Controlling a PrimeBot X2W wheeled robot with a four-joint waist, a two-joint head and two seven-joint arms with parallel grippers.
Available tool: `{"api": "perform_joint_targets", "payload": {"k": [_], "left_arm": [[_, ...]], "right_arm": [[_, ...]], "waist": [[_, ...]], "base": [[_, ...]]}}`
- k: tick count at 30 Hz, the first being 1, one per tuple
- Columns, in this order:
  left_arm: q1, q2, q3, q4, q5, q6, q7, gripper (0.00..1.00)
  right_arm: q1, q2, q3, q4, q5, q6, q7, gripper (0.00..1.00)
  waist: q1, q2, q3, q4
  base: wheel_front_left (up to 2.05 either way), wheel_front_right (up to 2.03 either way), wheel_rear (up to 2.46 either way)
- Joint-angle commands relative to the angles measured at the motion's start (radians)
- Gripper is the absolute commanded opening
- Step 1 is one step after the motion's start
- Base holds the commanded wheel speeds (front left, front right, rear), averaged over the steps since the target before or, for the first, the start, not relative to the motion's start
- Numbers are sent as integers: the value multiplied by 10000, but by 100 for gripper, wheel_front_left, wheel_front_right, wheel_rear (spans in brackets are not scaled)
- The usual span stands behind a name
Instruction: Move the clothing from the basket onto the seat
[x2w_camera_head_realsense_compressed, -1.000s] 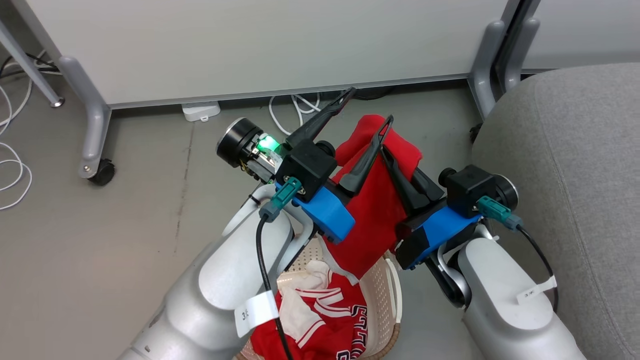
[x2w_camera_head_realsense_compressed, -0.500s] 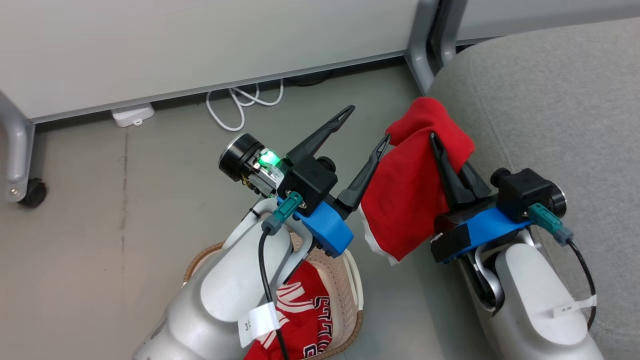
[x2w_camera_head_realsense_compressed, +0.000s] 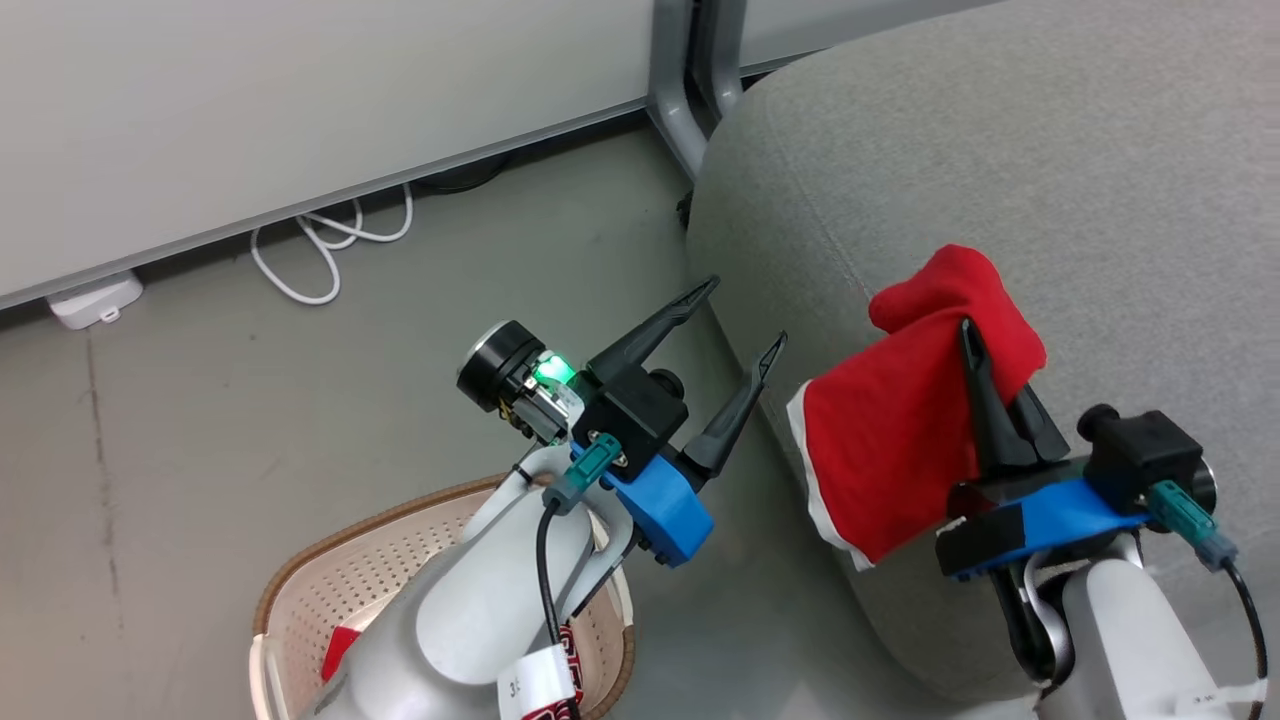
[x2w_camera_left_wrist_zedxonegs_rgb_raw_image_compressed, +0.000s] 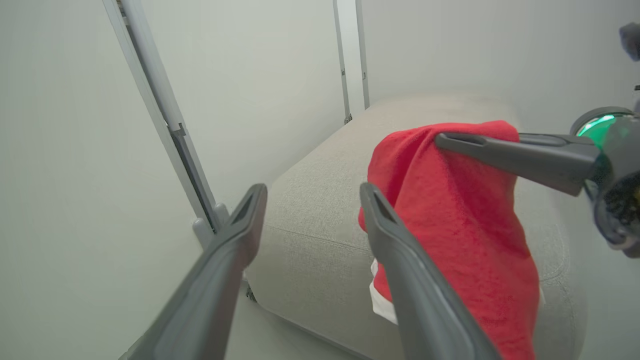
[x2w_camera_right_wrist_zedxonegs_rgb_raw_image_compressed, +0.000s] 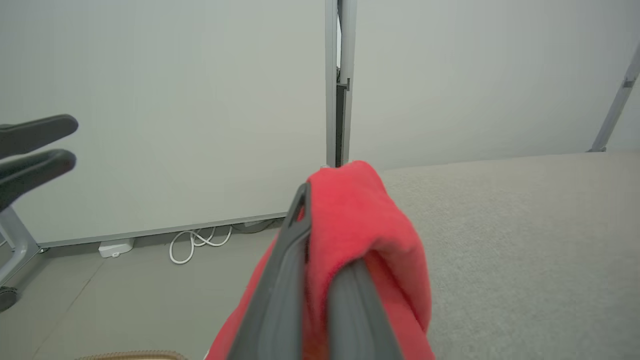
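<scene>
Carries red garment (x2w_camera_head_realsense_compressed: 900, 450) from above basket (x2w_camera_head_realsense_compressed: 380, 575) at lower left to seat (x2w_camera_head_realsense_compressed: 1000, 130) edge at lower right, pinched in right gripper (x2w_camera_head_realsense_compressed: 970, 335); left gripper (x2w_camera_head_realsense_compressed: 746, 312) splayed, empty. Probably ready for release.

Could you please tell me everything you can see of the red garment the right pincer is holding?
The red garment is a soft, plush-looking cloth, plain red with a white edge along its lower side. The right pincer is shut on a fold near its top, so it bunches there and hangs limp below. It is above the rounded edge of the grey seat; contact with the seat cannot be told.
</scene>
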Motion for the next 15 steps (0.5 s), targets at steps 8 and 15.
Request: {"api": "perform_joint_targets", "payload": {"k": [8,15], "left_arm": [[229,-2,-348,137,-73,-50,-27,100],[162,-14,-371,166,-148,-58,-27,100]], "right_arm": [[822,12,-444,-358,58,1,-39,0],[949,13,-518,-388,113,1,-39,0]], "waist": [[0,-1,-108,-739],[0,-1,-179,-825]], "base": [[0,0,0],[0,0,0]]}}
